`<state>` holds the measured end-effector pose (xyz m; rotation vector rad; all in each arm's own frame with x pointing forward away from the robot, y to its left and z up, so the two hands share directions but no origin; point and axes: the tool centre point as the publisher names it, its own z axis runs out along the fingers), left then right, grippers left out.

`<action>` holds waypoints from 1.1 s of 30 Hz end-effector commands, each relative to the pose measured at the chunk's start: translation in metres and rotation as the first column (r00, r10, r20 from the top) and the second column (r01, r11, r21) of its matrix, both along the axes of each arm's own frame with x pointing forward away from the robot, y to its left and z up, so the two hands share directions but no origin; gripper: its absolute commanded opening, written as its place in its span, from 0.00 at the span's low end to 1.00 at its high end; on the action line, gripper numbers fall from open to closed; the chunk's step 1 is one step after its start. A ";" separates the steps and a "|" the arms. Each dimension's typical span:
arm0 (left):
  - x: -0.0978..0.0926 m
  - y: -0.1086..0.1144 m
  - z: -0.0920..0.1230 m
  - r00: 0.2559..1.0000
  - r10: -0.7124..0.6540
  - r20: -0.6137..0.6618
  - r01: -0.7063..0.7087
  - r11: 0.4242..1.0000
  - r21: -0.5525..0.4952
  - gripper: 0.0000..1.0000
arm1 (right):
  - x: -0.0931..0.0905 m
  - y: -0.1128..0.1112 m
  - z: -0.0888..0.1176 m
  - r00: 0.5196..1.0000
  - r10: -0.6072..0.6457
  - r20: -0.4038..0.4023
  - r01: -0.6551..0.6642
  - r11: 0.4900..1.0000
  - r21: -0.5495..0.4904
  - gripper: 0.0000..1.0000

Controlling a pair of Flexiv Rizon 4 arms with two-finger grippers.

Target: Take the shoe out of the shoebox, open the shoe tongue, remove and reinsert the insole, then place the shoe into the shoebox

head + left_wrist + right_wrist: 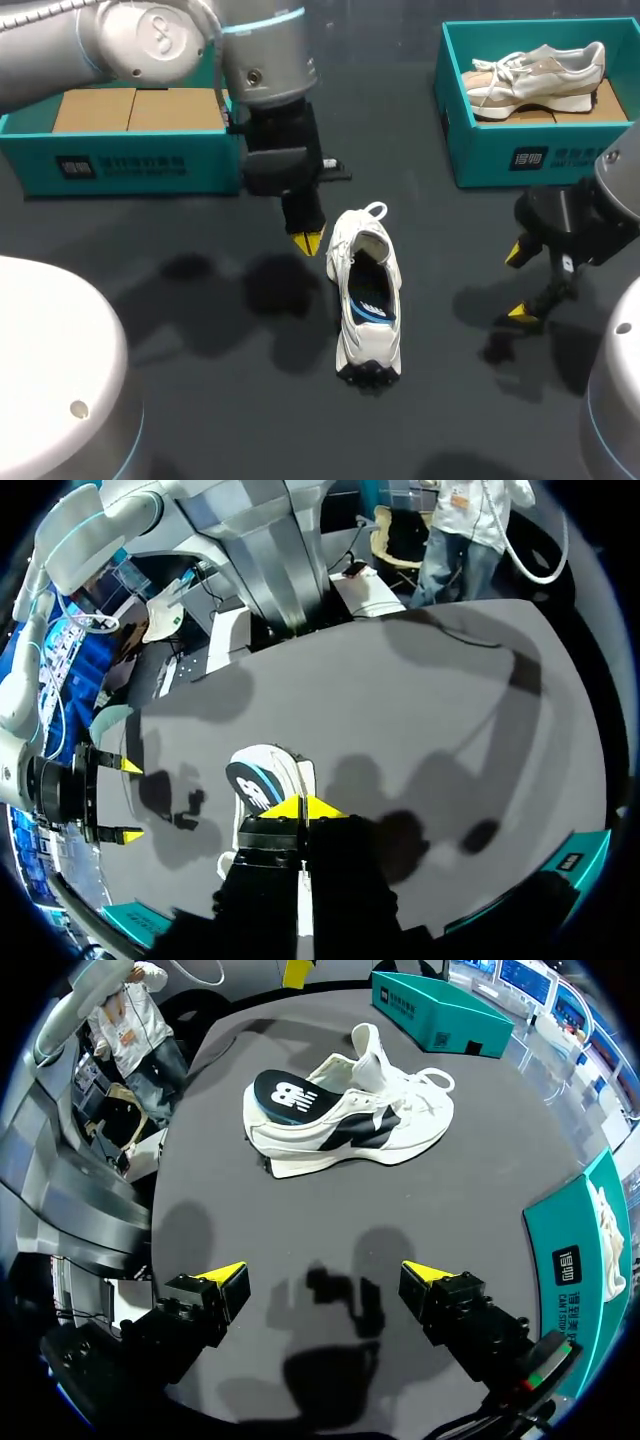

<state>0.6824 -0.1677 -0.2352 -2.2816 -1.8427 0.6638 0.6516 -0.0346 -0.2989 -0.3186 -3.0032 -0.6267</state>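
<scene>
While raised beside the shoe, left hand narrow, tips together; right hand wide.

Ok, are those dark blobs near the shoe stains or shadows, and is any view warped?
Shadows: in the head view soft arm shadows lie on the table left of the shoe; the right wrist view shows the right end effector's shadow, with fisheye curving the table edge; the left wrist view likewise.
</scene>
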 end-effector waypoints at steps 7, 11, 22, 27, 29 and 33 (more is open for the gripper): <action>-0.003 -0.016 -0.017 0.999 -0.038 0.039 0.035 0.996 0.081 0.00 | -0.002 -0.001 0.000 1.000 -0.001 0.003 0.001 1.000 0.000 1.00; -0.008 -0.028 -0.038 0.999 -0.044 -0.010 0.045 0.994 0.102 0.00 | -0.002 -0.001 0.000 1.000 -0.001 0.003 0.001 1.000 0.000 1.00; -0.018 -0.037 -0.044 0.993 -0.110 0.046 0.105 0.989 0.104 0.00 | -0.002 -0.001 0.000 1.000 -0.001 0.003 0.001 1.000 0.000 1.00; -0.022 -0.047 -0.047 0.993 -0.117 0.028 0.114 0.990 0.084 0.00 | -0.002 -0.001 0.000 1.000 -0.001 0.003 0.001 1.000 0.000 1.00; -0.029 -0.051 -0.047 0.990 -0.133 0.038 0.130 0.989 0.074 0.00 | -0.002 -0.001 0.000 1.000 -0.001 0.003 0.001 1.000 0.000 1.00; -0.037 -0.061 -0.051 0.988 -0.143 0.061 0.139 0.988 0.072 0.00 | -0.002 -0.001 0.000 1.000 -0.001 0.003 0.001 1.000 0.000 1.00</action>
